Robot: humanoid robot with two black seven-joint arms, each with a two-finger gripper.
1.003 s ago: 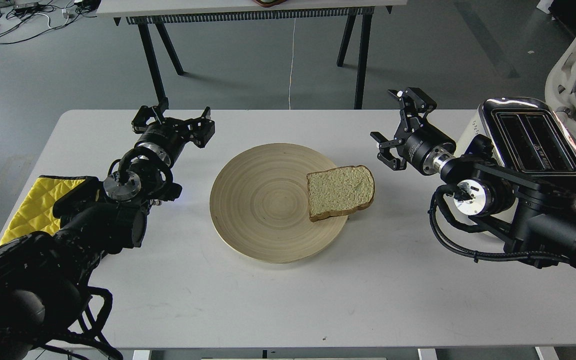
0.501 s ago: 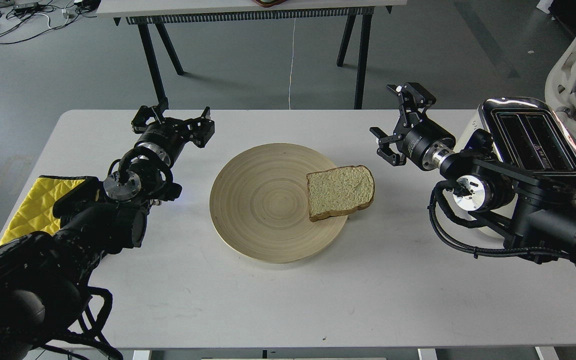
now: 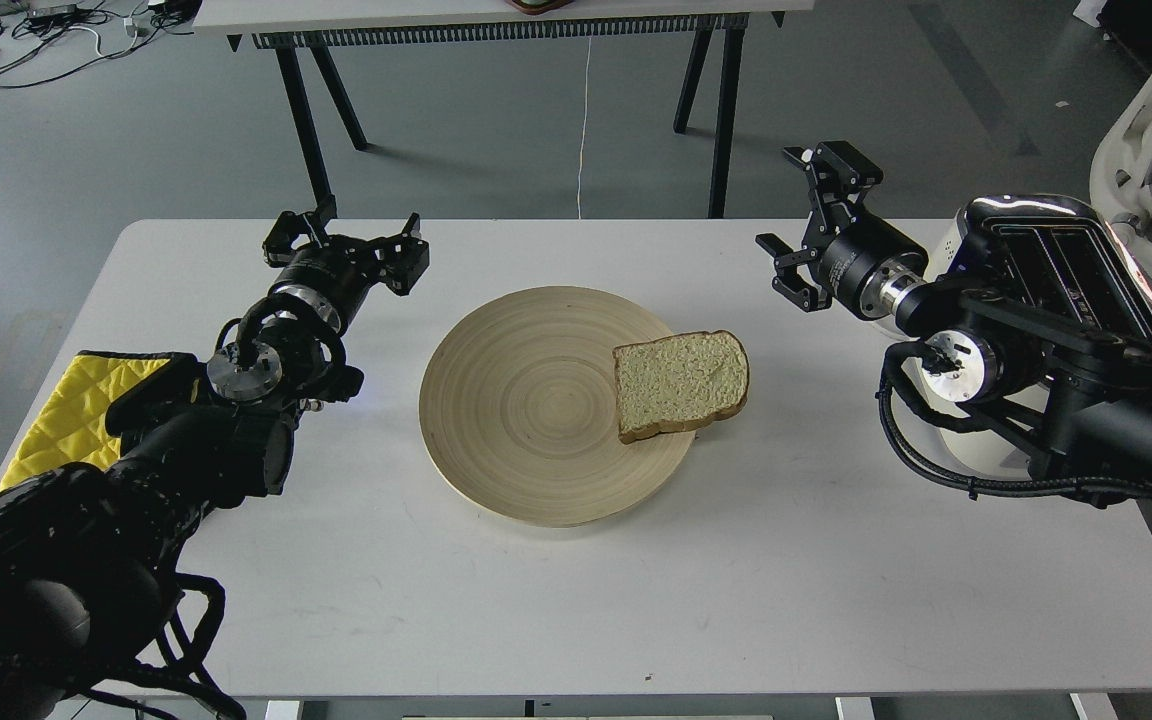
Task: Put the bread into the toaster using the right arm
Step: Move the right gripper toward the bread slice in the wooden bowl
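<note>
Our right claw (image 3: 804,222) hangs wide open, empty, above the tabletop (image 3: 576,600), well apart from the bread (image 3: 680,384). Bread lies flat on the right edge of the wooden plate (image 3: 516,400). Toaster (image 3: 1066,280) sits far right behind our arm. Left claw (image 3: 346,245) open, empty.

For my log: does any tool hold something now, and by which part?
Nothing is held. The right tool and left tool are open and empty; the bread lies on the plate.
</note>
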